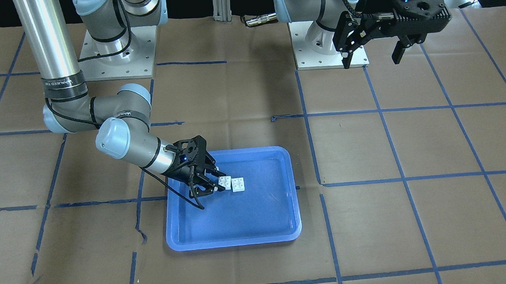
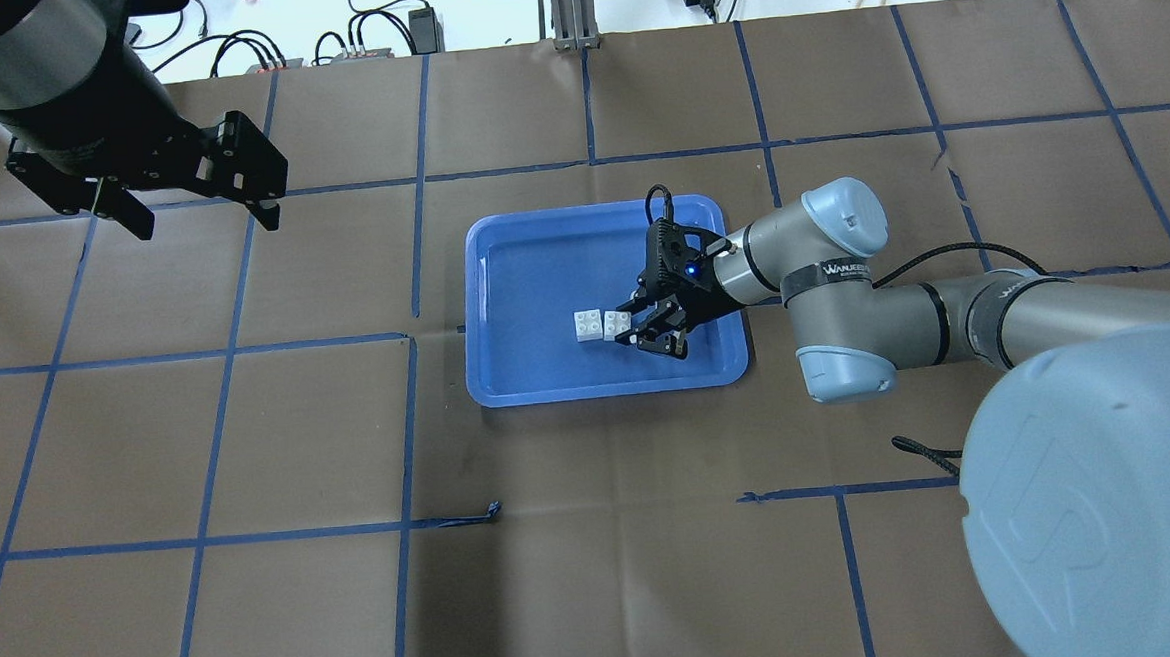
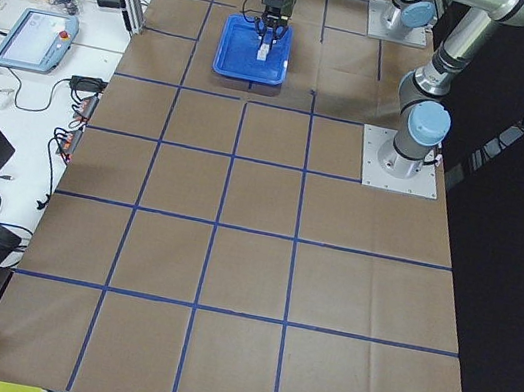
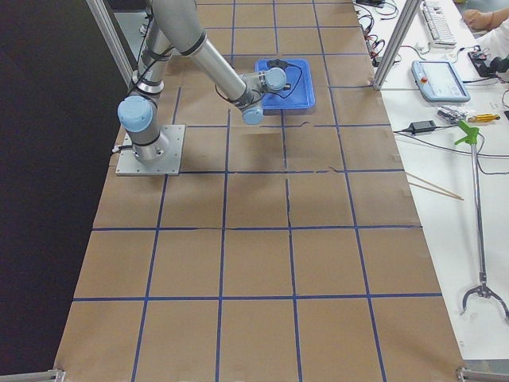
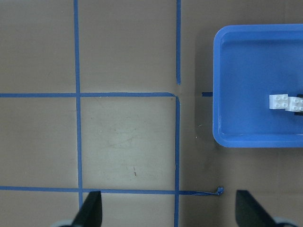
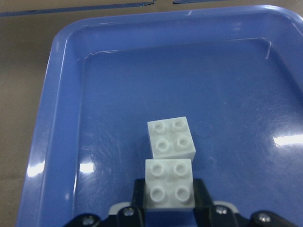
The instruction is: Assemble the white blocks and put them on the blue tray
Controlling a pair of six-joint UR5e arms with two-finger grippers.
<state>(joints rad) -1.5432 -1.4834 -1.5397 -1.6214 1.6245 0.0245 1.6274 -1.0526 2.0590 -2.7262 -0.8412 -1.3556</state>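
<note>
Two white blocks lie side by side and touching inside the blue tray (image 1: 234, 243), studs up. The far block (image 1: 238, 184) lies free. The near block (image 1: 225, 182) sits between the pads of my right gripper (image 1: 216, 182), which reaches low into the tray and is shut on it. In the right wrist view the held block (image 6: 169, 184) is at the bottom, the free block (image 6: 170, 138) just beyond it, and the tray's rim (image 6: 52, 118) runs around them. My left gripper (image 1: 372, 53) hangs open and empty, high and far from the tray (image 2: 608, 392).
The table is covered in brown paper with a grid of blue tape (image 2: 412, 267). The arm bases (image 1: 115, 53) stand at the robot's side. The left wrist view shows the tray (image 5: 218, 94) at its right edge, with bare paper below the gripper.
</note>
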